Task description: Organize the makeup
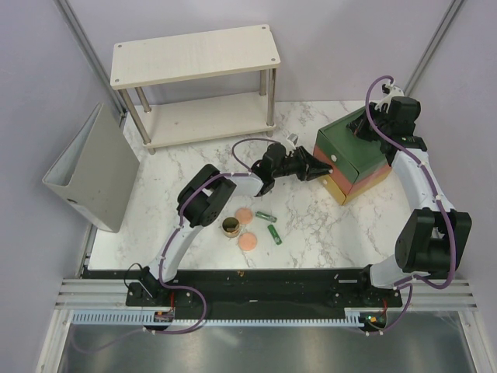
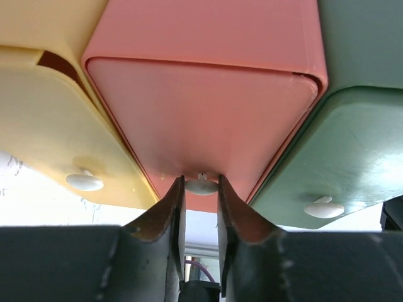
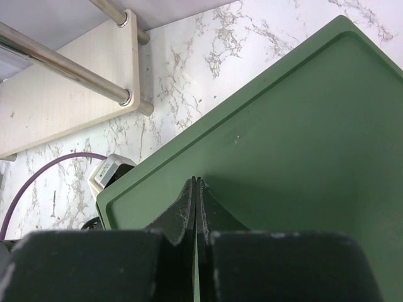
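The makeup lies on the marble in the top view: two peach-pink discs (image 1: 244,214) (image 1: 248,242), a dark gold-rimmed jar (image 1: 231,227) and two short green tubes (image 1: 266,215) (image 1: 274,234). My left gripper (image 1: 317,169) (image 2: 201,181) reaches to the front of the drawer box (image 1: 353,163). Its fingers sit on both sides of the white knob (image 2: 201,187) of the red middle drawer (image 2: 201,107), touching it. My right gripper (image 1: 363,124) (image 3: 197,182) is shut with nothing in it, its tips resting on the box's green top (image 3: 283,145).
A yellow drawer (image 2: 50,132) and a green drawer (image 2: 340,157) flank the red one, each with a white knob. A two-level wooden shelf (image 1: 194,54) stands at the back. A grey binder (image 1: 92,171) leans at the left edge.
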Available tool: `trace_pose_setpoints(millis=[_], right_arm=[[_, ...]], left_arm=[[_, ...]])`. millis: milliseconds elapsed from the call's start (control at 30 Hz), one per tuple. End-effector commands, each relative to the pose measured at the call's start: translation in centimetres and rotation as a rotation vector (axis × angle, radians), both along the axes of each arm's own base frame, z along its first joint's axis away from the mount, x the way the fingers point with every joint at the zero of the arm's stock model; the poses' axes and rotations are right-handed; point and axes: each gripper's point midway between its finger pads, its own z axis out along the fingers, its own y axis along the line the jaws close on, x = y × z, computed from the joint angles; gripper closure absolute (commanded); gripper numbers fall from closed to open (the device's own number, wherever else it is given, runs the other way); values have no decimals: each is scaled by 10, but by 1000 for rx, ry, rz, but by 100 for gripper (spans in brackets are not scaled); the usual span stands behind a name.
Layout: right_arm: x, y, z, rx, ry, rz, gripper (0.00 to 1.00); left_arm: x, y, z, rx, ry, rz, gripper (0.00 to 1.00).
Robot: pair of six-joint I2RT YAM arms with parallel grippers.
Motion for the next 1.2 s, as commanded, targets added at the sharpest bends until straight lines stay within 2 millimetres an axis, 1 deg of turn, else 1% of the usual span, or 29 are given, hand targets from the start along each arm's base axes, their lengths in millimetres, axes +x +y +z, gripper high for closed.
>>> trace_pose_setpoints(millis=[0, 33, 167, 367, 533, 733, 767, 800, 833, 933, 967, 1000, 1033, 1133, 1167], right_arm=[[-73, 4, -120, -9, 484, 14, 100], [-73, 5, -120, -10, 484, 15, 100], [-73, 4, -120, -9, 484, 14, 100], [-73, 4, -120, -11, 484, 14, 100], [-73, 4, -120, -10, 484, 11, 100], [-74, 4, -122, -11, 488, 14, 100], [-74, 4, -122, -11, 488, 15, 100], [-74, 5, -122, -10, 488, 16, 100], [-75, 5, -122, -10, 488, 16, 100], [-75, 5, -123, -10, 493, 17, 100], [-75, 4, -124, -8, 495, 16, 100], [-75, 4, -125, -8, 495, 16, 100], [-75, 4, -125, -8, 495, 16, 100], [-75, 5, -124, -7, 495, 17, 100], [-75, 5, -124, -7, 495, 20, 100]], left_arm=[[3, -14, 9, -35, -6, 23, 80], [3, -14, 10, -40, -8, 21, 87], [0, -13, 10, -42, -10, 15, 98], [-5, -6, 7, -40, -9, 10, 98], [-9, 0, 12, -38, -30, 10, 98], [-14, 12, 19, -29, -61, 4, 98], [-14, 17, 15, -19, -60, 8, 98], [-16, 20, 22, -23, -73, 9, 98], [-18, 23, 17, -9, -70, 10, 98], [-19, 26, 18, 0, -93, -2, 98], [-21, 24, 21, -6, -97, -9, 94], [-21, 23, 20, -7, -89, -14, 85], [-21, 22, 21, -13, -85, -13, 67], [-16, 19, 24, -28, -77, 6, 51], [-15, 17, 26, -34, -72, 10, 50]])
